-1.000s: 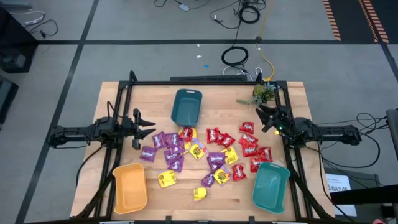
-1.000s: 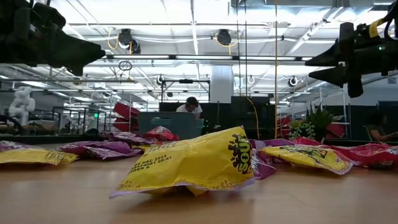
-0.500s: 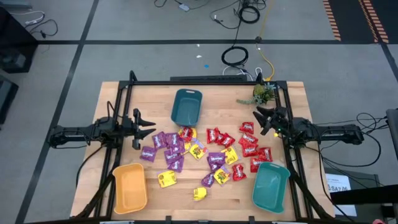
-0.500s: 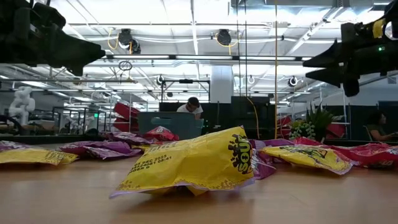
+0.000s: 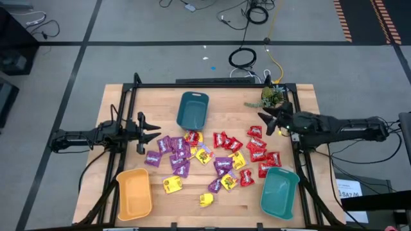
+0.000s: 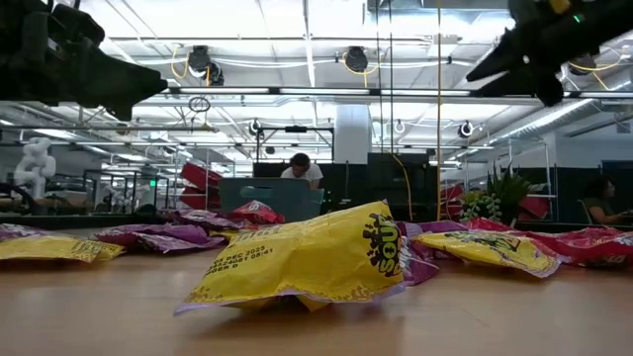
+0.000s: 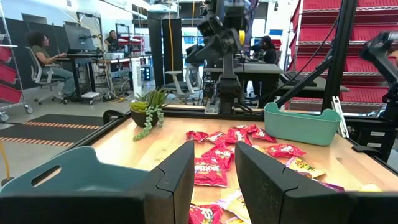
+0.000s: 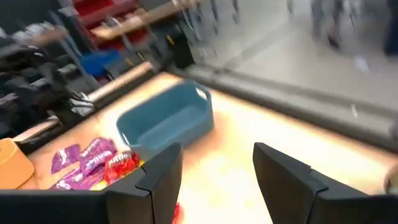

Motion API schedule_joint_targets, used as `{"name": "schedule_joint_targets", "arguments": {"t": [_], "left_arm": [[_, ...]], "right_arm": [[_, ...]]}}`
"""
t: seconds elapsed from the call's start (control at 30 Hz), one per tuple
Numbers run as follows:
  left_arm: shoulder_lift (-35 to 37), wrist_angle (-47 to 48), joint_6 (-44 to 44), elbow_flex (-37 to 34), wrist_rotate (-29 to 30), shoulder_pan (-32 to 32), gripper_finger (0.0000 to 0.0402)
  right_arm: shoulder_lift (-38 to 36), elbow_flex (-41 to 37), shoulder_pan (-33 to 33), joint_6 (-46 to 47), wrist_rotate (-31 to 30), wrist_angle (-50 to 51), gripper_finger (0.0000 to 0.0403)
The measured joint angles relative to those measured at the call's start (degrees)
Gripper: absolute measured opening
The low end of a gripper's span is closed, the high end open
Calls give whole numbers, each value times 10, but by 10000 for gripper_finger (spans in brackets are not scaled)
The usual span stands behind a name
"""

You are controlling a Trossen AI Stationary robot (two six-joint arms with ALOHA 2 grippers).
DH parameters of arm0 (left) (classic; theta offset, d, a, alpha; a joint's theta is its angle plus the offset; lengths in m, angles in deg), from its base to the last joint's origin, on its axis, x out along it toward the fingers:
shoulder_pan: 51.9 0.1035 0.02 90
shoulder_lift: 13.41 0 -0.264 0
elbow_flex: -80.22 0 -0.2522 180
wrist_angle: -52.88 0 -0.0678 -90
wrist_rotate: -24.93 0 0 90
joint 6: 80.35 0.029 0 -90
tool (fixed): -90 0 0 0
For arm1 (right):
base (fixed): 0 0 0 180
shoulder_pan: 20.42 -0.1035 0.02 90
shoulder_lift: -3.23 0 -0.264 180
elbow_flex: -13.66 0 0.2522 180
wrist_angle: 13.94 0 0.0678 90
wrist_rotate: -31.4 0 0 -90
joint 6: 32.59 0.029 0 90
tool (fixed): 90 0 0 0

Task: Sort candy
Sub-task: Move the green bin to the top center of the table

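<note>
High view: small shiny crinkly wrapped candy packets (image 5: pixel 212 157), purple, yellow, red, strewn mid-table between bins. Left gripper (image 5: pixel 153 131) spread, empty, beside purple ones; right gripper (image 5: pixel 264 122) spread, empty, above red ones.

Low view: puffy yellow packet (image 6: pixel 316 259). Probably light, slippery, crushable; best pinched across a flat crimped edge.

Left wrist view: fingers (image 7: pixel 180 180) apart.

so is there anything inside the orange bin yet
No. From above, the orange bin shows a bare floor, with no candy in it. Nothing covers its inside in that view.
</note>
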Motion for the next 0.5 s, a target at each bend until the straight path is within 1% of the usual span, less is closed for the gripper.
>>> {"name": "schedule_joint_targets", "arguments": {"t": [0.13, 0.27, 0.33, 0.4, 0.5], "left_arm": [[0, 0, 0, 0, 0, 0, 125], [0, 0, 0, 0, 0, 0, 125], [0, 0, 0, 0, 0, 0, 125], [0, 0, 0, 0, 0, 0, 125], [0, 0, 0, 0, 0, 0, 125]], "right_arm": [[119, 137, 0, 136, 20, 160, 187], [231, 256, 0, 239, 74, 290, 187], [283, 310, 0, 296, 114, 354, 187], [333, 355, 0, 353, 169, 425, 187], [394, 399, -6, 413, 233, 525, 187]]}}
